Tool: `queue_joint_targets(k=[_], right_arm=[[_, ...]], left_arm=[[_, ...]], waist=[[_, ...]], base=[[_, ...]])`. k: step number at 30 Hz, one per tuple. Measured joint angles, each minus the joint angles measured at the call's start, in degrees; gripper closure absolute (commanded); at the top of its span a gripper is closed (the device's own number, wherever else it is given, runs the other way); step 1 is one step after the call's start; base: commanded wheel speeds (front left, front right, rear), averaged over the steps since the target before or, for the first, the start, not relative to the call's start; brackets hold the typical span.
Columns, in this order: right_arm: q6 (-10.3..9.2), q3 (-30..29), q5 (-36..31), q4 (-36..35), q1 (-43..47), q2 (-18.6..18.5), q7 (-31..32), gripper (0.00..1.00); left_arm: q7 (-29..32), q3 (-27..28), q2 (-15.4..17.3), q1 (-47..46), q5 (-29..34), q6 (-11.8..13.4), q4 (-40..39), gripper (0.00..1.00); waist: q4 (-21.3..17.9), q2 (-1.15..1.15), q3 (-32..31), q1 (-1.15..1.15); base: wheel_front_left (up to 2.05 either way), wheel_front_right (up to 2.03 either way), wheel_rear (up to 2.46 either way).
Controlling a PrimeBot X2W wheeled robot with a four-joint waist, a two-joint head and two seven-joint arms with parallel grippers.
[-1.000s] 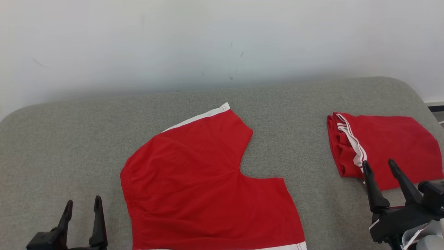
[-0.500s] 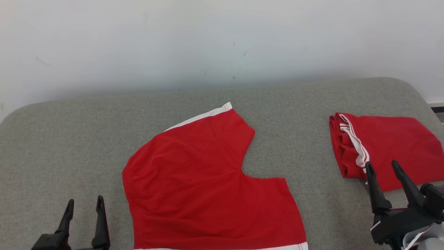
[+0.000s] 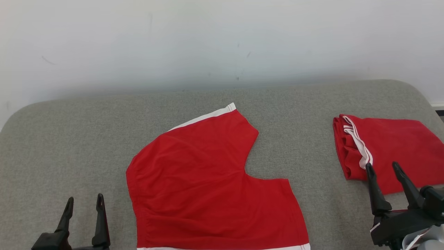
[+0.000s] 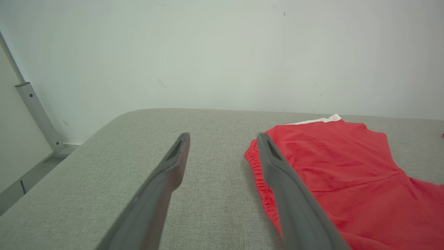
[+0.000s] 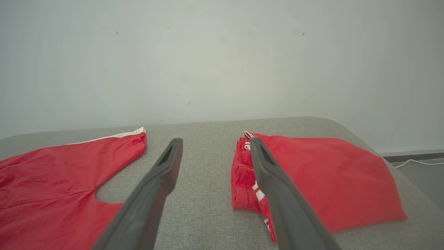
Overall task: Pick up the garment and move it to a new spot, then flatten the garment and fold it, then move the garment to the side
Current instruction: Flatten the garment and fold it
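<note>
Standing wide apart and gripping nothing, the left fingers (image 3: 100,222) are pointing over bare grey fabric at the near left, close to the gathered waistband edge of the red shorts (image 3: 208,187) but apart from it. The right fingers (image 3: 374,194) are likewise spreading wide and empty at the near right, their tips lining up with the near corner of a folded red garment (image 3: 399,149); whether they are touching it cannot be told. The shorts are lying spread flat in the middle, one white-hemmed leg reaching toward the wall and the other running toward the near right. A bare strip is separating them from the folded garment, which is sitting close to the right-hand edge. Wider open stretches are lying to the left and along the far side. The grey padded surface (image 3: 62,139) is curving off at both far corners and butting against a scuffed white wall (image 3: 222,41). A metal rail (image 4: 36,114) is slanting up beyond the left edge, and a white cable (image 5: 416,162) is trailing on the floor past the right edge.
</note>
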Motion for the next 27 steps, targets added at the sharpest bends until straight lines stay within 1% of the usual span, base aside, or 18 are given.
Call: queue_joint_targets(k=[7,10,16,19,23,27], right_arm=[[0.59,-0.49,-0.6,0.19,0.07,0.76,0.0,0.0],[1.46,-0.44,-0.79,0.7,0.16,0.93,0.0,0.0],[4.45,1.02,0.78,2.03,2.01,0.79,0.51,0.0],[4.69,1.18,0.83,1.98,2.55,0.6,0.6,0.0],[5.63,1.83,1.04,1.58,2.57,0.29,1.62,0.0],[6.56,2.55,1.23,1.46,2.54,0.19,3.01,0.0]], left_arm=[[0.0,-0.03,0.04,0.02,0.1,0.0,-0.02,0.0],[0.42,-0.9,0.04,0.13,0.11,-0.18,-0.05,0.0],[3.42,-3.32,0.76,1.24,0.07,-3.0,-0.07,0.0],[4.46,-3.99,1.12,1.24,0.15,-3.49,-0.69,0.0],[6.91,-5.15,1.81,1.23,0.14,-5.17,-1.05,0.0],[9.49,-5.76,2.01,1.67,0.07,-5.7,-1.69,0.0]], waist=[[0.3,0.0,-0.24,0.0],[0.41,0.0,-0.35,0.0],[0.75,0.0,-0.59,0.0],[0.97,0.0,-0.57,0.0],[1.51,0.0,-0.48,0.0],[1.93,0.0,-0.4,0.0]], base=[[0.0,0.0,0.0],[0.0,0.0,0.0],[0.0,0.0,0.0],[0.0,0.0,0.0],[0.0,0.0,0.0],[0.0,0.0,0.0]])
